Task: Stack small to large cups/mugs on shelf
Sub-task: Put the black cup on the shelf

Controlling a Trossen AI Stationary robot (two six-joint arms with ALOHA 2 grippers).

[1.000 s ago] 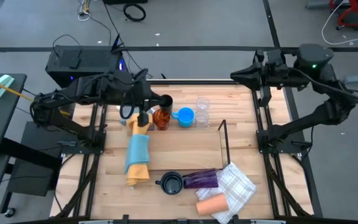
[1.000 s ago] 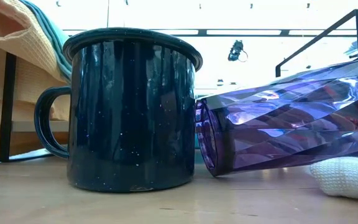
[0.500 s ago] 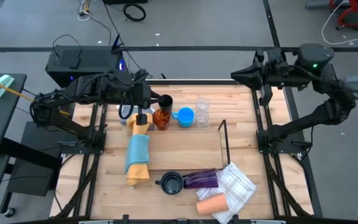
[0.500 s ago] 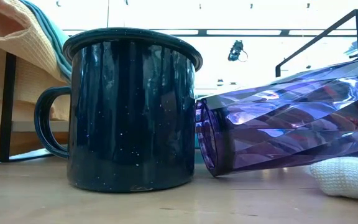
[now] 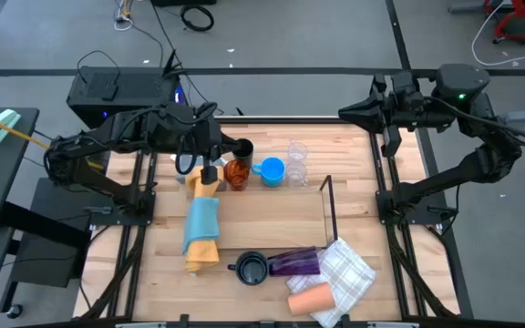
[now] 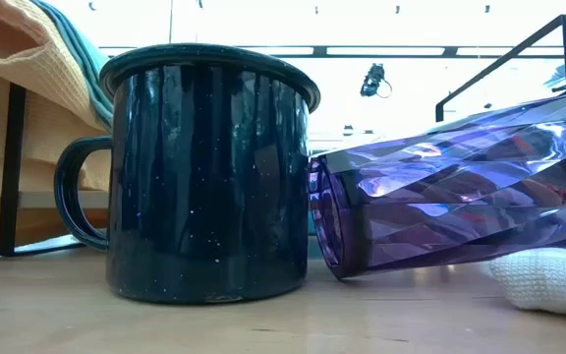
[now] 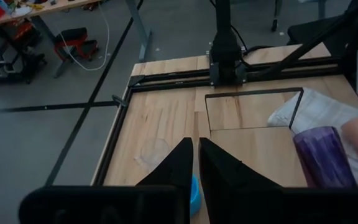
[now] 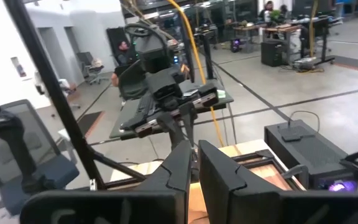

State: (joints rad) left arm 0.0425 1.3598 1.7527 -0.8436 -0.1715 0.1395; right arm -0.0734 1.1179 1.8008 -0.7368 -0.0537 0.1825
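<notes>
Two arms on your rig, and only the left one is over the work. It reaches in from the table's left edge, bent at the elbow, with the left gripper (image 5: pixel 210 162) above the back row of cups by the black cup (image 5: pixel 241 148) and the amber cup (image 5: pixel 236 173). From its wrist view the fingers (image 7: pixel 180 168) sit nearly together with just a thin slit between them and nothing clamped.

Your right arm is folded up off the table's back right corner; the right gripper (image 5: pixel 347 112) points away over the floor, fingers (image 8: pixel 181 163) close together and empty.

No labels or writing that I can read anywhere.

Cups: the blue cup (image 5: pixel 272 170) and clear glasses (image 5: pixel 296 162) finish the back row. The dark mug (image 6: pixel 204 172) stands upright at the front, with the purple tumbler (image 6: pixel 460 187) on its side, rim touching the mug, and the peach cup (image 5: pixel 309 298) beside a checked cloth (image 5: pixel 348 271). The wooden shelf on black wire legs spans mid-table, from under the cloth on the left to right of centre, with no cups on it. A yellow-and-blue cloth (image 5: pixel 202 223) lies on the left.
</notes>
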